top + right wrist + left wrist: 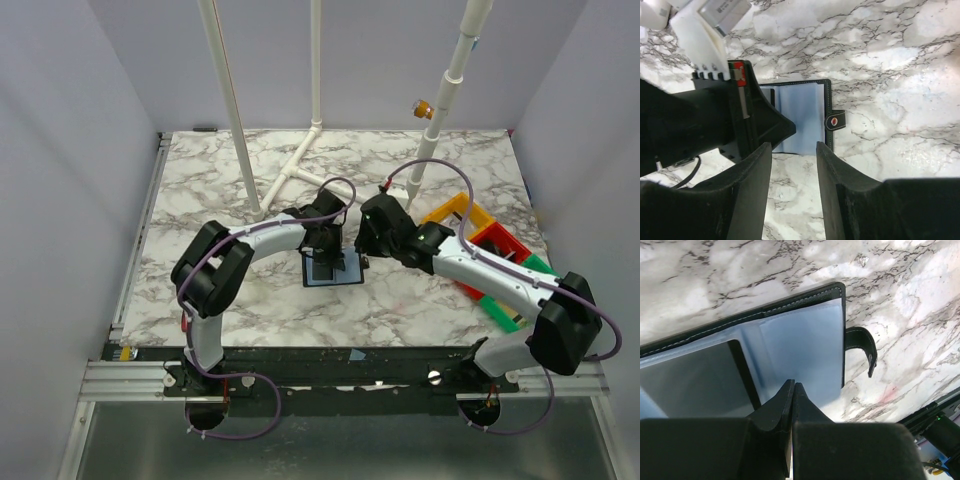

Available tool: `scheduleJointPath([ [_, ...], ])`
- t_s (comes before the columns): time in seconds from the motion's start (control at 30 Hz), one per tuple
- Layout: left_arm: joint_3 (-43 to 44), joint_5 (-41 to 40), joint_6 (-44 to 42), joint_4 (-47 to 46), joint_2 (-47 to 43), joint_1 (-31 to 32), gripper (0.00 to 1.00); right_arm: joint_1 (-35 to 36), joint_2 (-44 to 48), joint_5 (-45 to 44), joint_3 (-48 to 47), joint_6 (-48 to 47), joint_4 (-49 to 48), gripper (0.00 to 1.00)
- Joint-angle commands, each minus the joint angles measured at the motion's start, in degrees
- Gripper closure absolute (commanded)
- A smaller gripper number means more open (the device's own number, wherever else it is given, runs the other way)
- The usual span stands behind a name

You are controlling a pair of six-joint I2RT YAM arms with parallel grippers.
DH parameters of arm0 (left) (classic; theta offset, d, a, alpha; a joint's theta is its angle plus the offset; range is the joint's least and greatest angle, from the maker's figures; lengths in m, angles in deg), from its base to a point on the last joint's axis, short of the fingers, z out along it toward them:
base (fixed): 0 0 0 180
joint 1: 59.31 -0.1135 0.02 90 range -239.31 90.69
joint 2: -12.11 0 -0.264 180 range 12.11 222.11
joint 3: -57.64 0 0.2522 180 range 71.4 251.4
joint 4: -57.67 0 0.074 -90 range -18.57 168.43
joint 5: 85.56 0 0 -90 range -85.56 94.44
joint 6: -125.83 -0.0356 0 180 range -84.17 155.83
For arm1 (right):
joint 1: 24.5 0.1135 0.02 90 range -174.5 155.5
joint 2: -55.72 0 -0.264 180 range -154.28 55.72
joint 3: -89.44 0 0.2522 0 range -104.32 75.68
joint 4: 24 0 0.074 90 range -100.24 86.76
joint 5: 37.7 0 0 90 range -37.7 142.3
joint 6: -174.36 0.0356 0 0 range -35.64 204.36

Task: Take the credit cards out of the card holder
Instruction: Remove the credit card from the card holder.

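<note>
Two grippers crowd the small black folding card holder, which lies open at the middle of the white marble table. My left gripper, fingers closed together, presses on its pale blue inside. My right gripper, fingers spread apart, hovers just beside its right-hand edge, pointing straight at it.

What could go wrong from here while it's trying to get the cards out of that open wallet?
1. The left gripper is shut at the bluish inside of the open card holder. If it pinches a pocket rather than a card, pulling may drag the whole holder.
2. The right gripper, open, hangs very close to the left one, so they could collide.
3. The strap tab sticks out sideways and might snag a finger.
</note>
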Motion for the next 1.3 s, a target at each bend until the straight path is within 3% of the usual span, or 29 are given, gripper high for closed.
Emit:
scheduleJointPath([
  [0.0, 2.7, 1.8, 1.4, -1.3, 2.4, 1.0, 1.0, 0.3, 2.4, -3.7, 0.8, 0.2, 3.6, 0.55],
  [0.3, 3.1, 1.8, 2.2, -1.7, 3.6, 1.5, 1.0, 0.3, 2.9, -1.7, 2.1, 0.6, 3.1, 0.54],
  [0.53, 2.8, -2.6, -0.4, 2.3, -3.4, -0.3, 1.0, 0.1, 2.2, 2.4, 2.2, 0.4, 0.0, 0.53],
  [0.7, -2.9, -4.5, -1.1, 2.6, -9.7, -3.3, 1.0, -0.7, 0.8, 7.7, 2.7, 0.2, -4.0, 0.52],
  [0.93, -9.8, -5.3, -2.7, 1.6, -13.9, -6.8, 1.0, -1.8, -5.5, 16.3, 1.7, -0.2, -10.3, 0.51],
  [1.27, -9.6, -4.3, -3.9, 0.5, -11.1, -7.5, 1.0, -5.1, -15.1, 26.0, 0.4, 0.3, -16.0, 0.52],
])
